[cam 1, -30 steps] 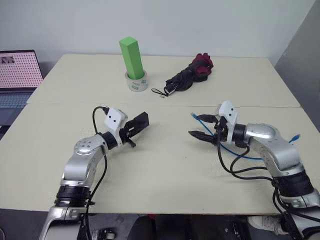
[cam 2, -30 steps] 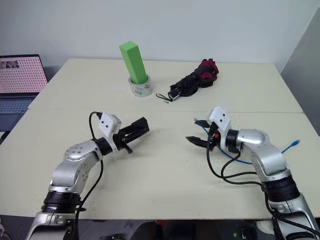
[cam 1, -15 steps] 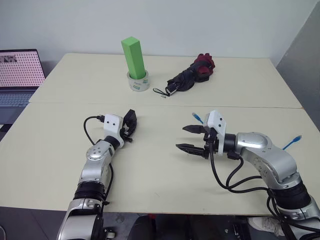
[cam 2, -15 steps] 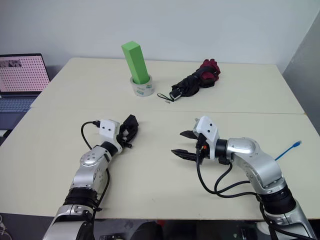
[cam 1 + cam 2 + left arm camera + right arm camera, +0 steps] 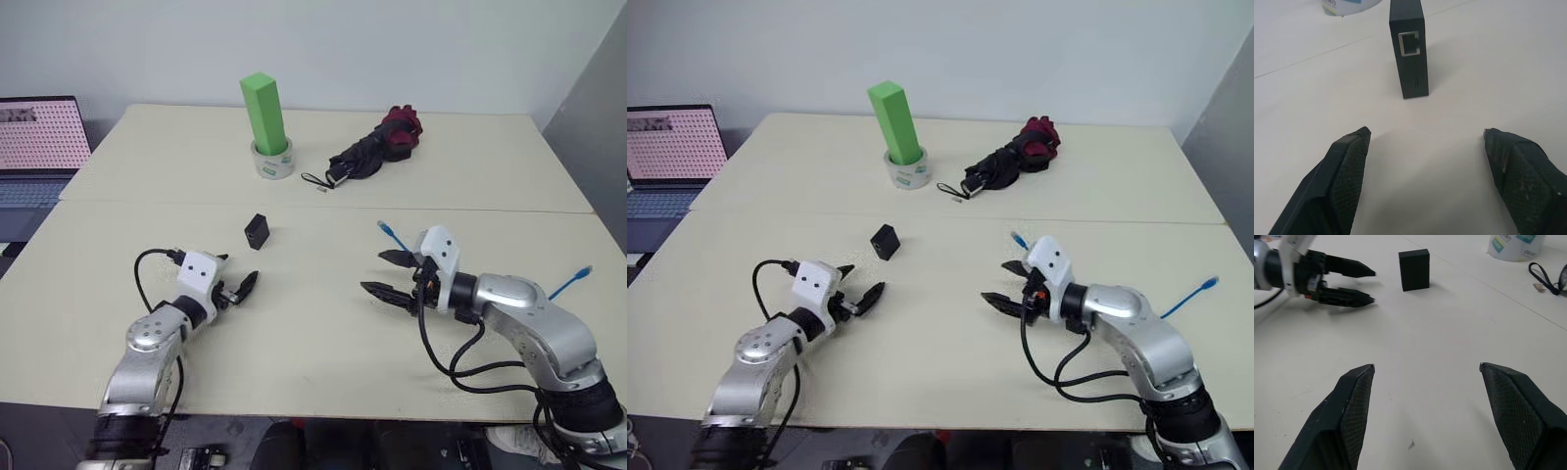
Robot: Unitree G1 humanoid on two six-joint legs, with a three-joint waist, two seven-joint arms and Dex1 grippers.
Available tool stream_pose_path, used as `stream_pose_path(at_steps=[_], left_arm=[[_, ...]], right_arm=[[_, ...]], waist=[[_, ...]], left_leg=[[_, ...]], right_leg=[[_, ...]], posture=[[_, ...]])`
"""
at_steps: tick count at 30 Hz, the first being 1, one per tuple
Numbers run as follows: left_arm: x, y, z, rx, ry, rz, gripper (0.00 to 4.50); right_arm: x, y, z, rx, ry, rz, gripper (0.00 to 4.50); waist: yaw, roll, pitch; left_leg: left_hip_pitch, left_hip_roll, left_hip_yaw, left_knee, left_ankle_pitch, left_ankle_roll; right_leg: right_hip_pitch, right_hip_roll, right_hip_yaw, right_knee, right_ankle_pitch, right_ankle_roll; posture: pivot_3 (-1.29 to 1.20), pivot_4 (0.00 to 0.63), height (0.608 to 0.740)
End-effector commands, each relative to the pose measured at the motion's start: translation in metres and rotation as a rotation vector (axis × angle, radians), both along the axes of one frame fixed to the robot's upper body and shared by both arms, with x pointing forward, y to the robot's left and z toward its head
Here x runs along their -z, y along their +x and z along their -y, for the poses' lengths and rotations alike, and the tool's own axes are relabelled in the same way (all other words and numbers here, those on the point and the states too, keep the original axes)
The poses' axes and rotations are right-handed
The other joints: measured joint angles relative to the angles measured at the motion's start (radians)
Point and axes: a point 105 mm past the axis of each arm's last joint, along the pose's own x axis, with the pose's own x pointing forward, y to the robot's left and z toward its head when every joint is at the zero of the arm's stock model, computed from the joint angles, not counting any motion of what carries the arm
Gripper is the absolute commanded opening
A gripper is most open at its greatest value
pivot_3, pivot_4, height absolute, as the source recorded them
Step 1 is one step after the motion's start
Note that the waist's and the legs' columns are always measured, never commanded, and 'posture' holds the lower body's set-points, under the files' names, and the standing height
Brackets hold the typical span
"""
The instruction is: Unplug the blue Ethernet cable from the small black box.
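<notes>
Cream tabletop (image 5: 323, 372), seam running across its middle. Laptop (image 5: 34, 147) off the far-left edge. Black-and-red folded umbrella (image 5: 370, 149) near the far edge, right of centre; green block (image 5: 263, 113) standing upright in a tape roll (image 5: 271, 163) just left of it. Left tool (image 5: 233, 291) near the front-left, fingers spread, empty, low over the tabletop. Right tool (image 5: 387, 276) toward the front-right, fingers spread, holding nothing. Small black box (image 5: 257, 230) stands on edge on the tabletop, mid-left, just past the seam's near side, beyond the left tool, apart from it; its port (image 5: 1410, 42) is empty. Blue Ethernet cable (image 5: 392, 235): one end lies just beyond the right tool, unplugged; another end (image 5: 573, 276) sticks up by the right edge.
</notes>
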Motion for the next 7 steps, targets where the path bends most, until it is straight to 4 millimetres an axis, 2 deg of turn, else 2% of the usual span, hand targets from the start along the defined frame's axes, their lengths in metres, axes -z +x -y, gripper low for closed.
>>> stream_pose_path(at_steps=[1,7], left_arm=[[-0.042,-0.018,-0.001,0.098,0.004,0.036,3.91],[-0.052,-0.031,0.005,0.194,-0.016,0.0,3.91]], right_arm=[[-0.012,0.003,0.042,0.152,-0.018,0.062,3.64],[-0.009,0.002,0.064,0.218,-0.045,0.061,3.64]], waist=[[0.0,0.0,0.0],[-0.004,0.001,0.0]], left_leg=[[0.001,0.0,0.0,0.0,0.0,0.0],[0.002,0.0,0.0,-0.001,0.0,0.0]], right_leg=[[0.001,0.0,0.0,-0.001,0.0,0.0],[0.002,0.0,0.0,-0.001,0.0,0.0]], posture=[[0.0,0.15,0.74],[0.0,0.15,0.74]])
